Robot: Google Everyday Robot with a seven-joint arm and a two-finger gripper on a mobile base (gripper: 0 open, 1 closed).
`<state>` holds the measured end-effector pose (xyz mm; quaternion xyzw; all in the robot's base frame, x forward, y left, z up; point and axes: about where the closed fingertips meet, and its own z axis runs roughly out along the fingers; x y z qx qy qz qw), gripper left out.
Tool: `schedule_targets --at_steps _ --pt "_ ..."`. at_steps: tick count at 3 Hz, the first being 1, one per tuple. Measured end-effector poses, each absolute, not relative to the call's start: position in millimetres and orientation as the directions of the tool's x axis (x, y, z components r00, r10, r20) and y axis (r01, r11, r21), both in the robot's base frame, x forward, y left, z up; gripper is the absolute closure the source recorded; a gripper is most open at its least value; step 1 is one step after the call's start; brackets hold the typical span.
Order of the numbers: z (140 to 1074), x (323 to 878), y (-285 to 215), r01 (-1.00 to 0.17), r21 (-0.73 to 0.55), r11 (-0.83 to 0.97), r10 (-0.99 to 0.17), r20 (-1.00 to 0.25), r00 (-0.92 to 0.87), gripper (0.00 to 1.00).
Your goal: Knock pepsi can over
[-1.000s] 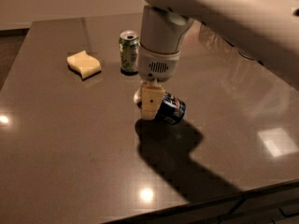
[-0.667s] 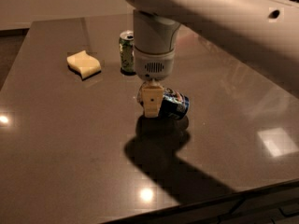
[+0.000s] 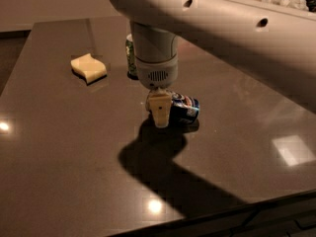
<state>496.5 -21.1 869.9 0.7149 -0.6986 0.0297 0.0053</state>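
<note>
The pepsi can (image 3: 183,109), dark blue with white and red marks, lies on its side on the dark table (image 3: 74,142) near the middle. My gripper (image 3: 160,113) hangs from the white arm straight above the can's left end, its cream fingertip touching or just in front of the can. The green can (image 3: 131,58) stands upright behind the arm, mostly hidden by the wrist.
A yellow sponge (image 3: 89,68) lies at the back left of the table. The white arm (image 3: 222,28) spans the upper right of the view and casts a dark shadow (image 3: 163,167) on the table in front of the can. The table's front edge runs along the bottom right.
The arm has swung toward the left and closer to the camera. The pepsi can stays lying on its side by the gripper.
</note>
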Motion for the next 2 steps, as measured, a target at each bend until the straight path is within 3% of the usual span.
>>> schedule_targets --at_steps 1,2 --pt "869.6 499.8 -17.8 -0.999 -0.048 -0.024 -0.999 0.037 0.022 0.00" --pt "869.6 500.1 -17.5 -0.998 -0.049 -0.024 -0.999 0.035 0.022 0.00"
